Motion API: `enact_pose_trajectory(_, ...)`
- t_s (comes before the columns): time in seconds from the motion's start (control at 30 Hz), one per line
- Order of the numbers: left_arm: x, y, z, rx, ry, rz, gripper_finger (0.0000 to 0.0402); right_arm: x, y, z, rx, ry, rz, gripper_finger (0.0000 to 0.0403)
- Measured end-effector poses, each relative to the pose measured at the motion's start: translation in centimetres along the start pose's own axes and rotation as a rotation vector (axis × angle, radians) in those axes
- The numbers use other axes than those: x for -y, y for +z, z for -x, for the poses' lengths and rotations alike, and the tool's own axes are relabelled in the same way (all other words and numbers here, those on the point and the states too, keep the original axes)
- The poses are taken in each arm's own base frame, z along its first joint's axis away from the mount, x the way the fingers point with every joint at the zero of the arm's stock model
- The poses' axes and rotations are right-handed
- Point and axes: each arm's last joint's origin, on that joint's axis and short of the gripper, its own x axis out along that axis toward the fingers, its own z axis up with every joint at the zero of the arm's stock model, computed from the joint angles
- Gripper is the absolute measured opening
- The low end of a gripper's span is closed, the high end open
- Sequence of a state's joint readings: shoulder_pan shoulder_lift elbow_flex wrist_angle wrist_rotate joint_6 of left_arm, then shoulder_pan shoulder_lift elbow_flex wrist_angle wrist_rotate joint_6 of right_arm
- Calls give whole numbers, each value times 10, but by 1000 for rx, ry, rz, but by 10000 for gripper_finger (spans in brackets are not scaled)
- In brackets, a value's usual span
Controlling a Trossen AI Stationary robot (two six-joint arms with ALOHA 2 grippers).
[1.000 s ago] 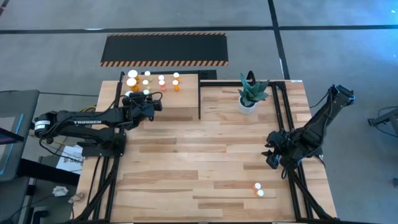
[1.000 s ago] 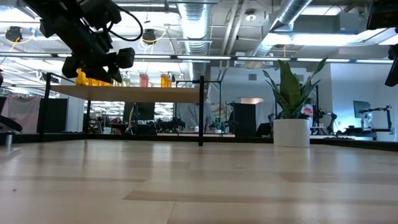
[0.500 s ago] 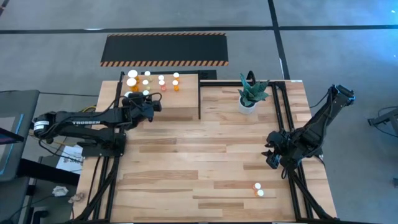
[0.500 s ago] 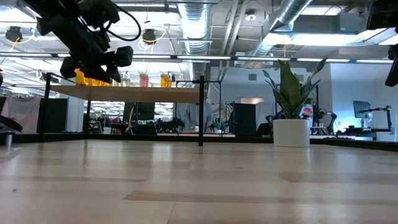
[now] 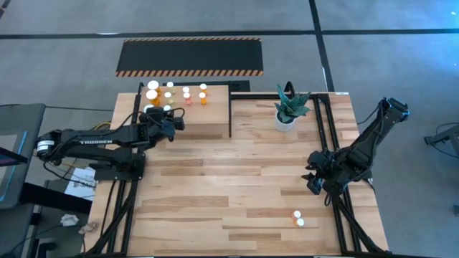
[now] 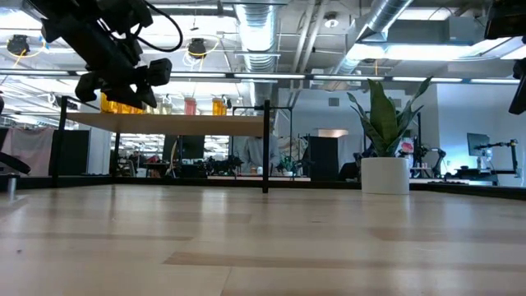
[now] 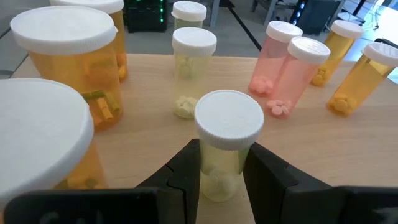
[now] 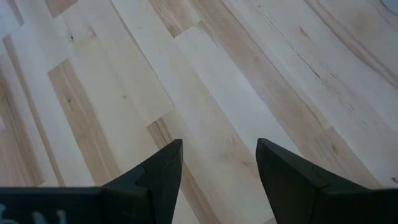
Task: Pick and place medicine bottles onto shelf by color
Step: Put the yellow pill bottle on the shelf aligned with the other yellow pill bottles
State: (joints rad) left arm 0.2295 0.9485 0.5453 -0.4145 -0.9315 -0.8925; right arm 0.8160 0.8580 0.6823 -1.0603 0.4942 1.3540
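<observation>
Left end effector (image 7: pixel 221 180) partly open at a pale yellow white-capped bottle (image 7: pixel 226 144), standing upright on the light-wood shelf (image 5: pixel 204 122) at its left-front part. Around it on the shelf: large orange bottles (image 7: pixel 78 59), a second yellowish bottle (image 7: pixel 192 70), two pink bottles (image 7: pixel 283 68). Right end effector (image 8: pixel 217 165) parted wide, holding nothing, above bare worktop (image 5: pixel 229 186) at right. Two loose bottles (image 5: pixel 297 218) lie near the worktop's front right; potted plant (image 5: pixel 288 107) at the back.
</observation>
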Motion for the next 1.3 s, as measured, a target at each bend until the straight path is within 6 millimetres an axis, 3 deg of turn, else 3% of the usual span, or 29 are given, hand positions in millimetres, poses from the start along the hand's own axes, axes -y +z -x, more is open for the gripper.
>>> enact_pose_trajectory(1.3, -2, -3, 0, -39, 3, 1, 87, 0, 0, 0, 0, 0, 0, 226)
